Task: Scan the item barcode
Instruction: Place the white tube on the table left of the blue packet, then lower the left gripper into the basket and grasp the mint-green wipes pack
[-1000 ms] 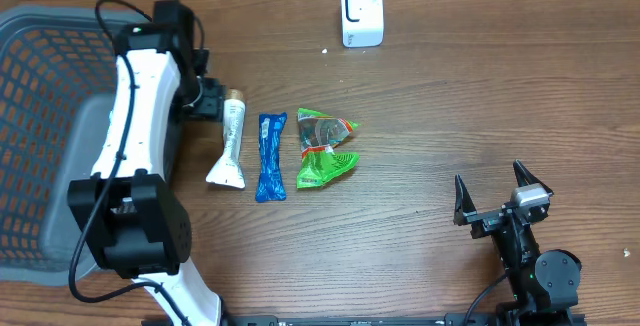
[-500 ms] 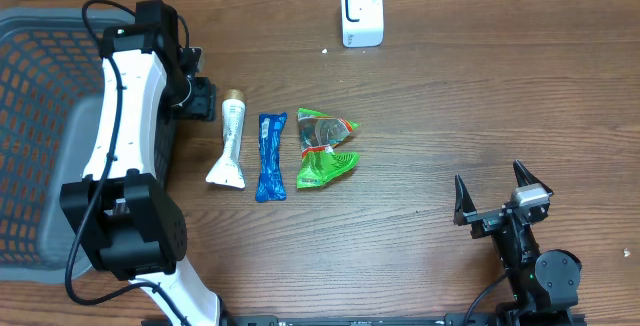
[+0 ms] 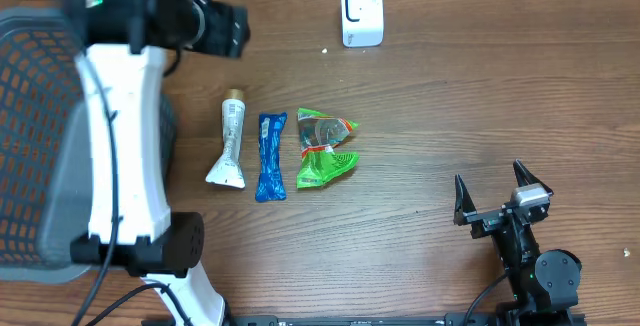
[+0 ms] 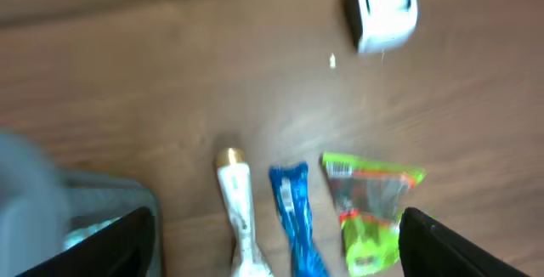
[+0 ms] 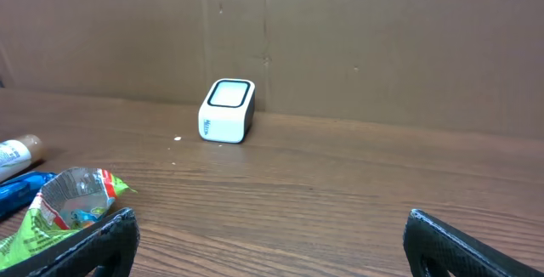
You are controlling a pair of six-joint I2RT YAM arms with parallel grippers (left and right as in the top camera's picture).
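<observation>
So none of the items is picked up. All three lie flat in a row on the wooden surface [image 3: 450, 96], a bit left of its middle. The white tube [image 3: 230, 146] is leftmost, with its tan cap toward the far edge. The blue packet [image 3: 270, 156] is just beside it. The crumpled green packet [image 3: 325, 148] sits on the right of the row, very close to the blue one. In the left wrist view the green packet has a pale striped patch at its far end, but it's too blurry to say more.

The little white scanner [image 3: 361, 12] stands by the far edge, well apart from the row, with a tiny white speck [image 3: 324, 50] on the wood near it.

The left gripper [image 4: 278, 219] is up in the air over the far left part of the surface, looking down on the items. Its fingers are spread wide with nothing between them.

The right gripper [image 3: 492, 198] is off toward the near right corner, well away from everything. It's also spread wide and empty.

A grey mesh basket [image 3: 40, 116] takes up the left edge, partly under the left arm.
</observation>
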